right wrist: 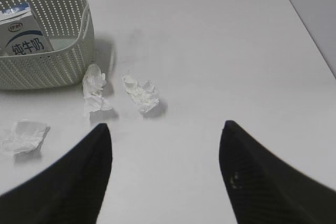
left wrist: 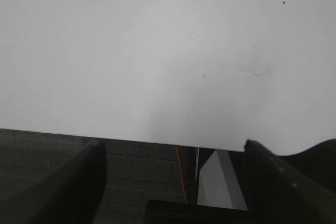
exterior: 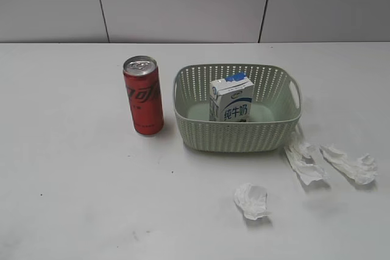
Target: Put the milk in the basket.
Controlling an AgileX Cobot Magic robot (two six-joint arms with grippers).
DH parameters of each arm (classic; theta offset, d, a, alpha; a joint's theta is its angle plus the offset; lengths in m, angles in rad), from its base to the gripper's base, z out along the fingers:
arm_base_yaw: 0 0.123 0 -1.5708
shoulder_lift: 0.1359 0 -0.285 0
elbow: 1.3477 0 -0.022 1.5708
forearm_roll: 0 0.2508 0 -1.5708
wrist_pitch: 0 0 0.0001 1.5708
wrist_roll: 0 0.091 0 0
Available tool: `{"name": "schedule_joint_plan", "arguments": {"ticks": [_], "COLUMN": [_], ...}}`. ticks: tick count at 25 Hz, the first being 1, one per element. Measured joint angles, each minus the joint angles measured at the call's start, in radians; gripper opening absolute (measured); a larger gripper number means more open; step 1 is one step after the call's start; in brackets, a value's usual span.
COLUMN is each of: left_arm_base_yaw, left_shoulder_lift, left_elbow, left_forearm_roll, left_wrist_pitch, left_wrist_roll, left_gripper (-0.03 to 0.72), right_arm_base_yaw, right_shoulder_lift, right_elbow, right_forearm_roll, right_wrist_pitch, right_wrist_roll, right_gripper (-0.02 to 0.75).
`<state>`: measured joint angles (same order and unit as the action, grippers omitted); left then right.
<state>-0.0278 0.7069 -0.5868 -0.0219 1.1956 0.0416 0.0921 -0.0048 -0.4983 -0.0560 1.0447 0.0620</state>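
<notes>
White worktop (exterior: 73, 199): small white-and-blue milk carton (exterior: 231, 98) upright inside pale green perforated plastic basket (exterior: 237, 132); I see both end effectors (right wrist: 165, 171) (left wrist: 173, 182) spread wide, empty, task apparently complete.

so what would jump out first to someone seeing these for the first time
The red soda can stands out first, upright on the white table just left of the pale green basket. Next is the milk standing upright inside that basket. Three crumpled tissues lie scattered in front of and right of the basket.
</notes>
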Motion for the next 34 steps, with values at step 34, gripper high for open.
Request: {"name": "schedule_joint_plan", "arguments": {"ticks": [34], "left_arm_base_yaw": [0.0], "left_shoulder_lift": [-0.711], "left_elbow": [0.11], "left_forearm_roll": [-0.046], "left_wrist_pitch": [-0.104], "left_wrist_roll": [0.0], "left_gripper": [0.589], "right_arm_base_yaw": [0.0], "right_shoulder_lift": [0.0], "right_elbow": [-0.001], "right_forearm_roll": [0.001], "right_wrist_pitch": [0.0], "right_wrist_roll": [0.0], "right_gripper": [0.519]}}
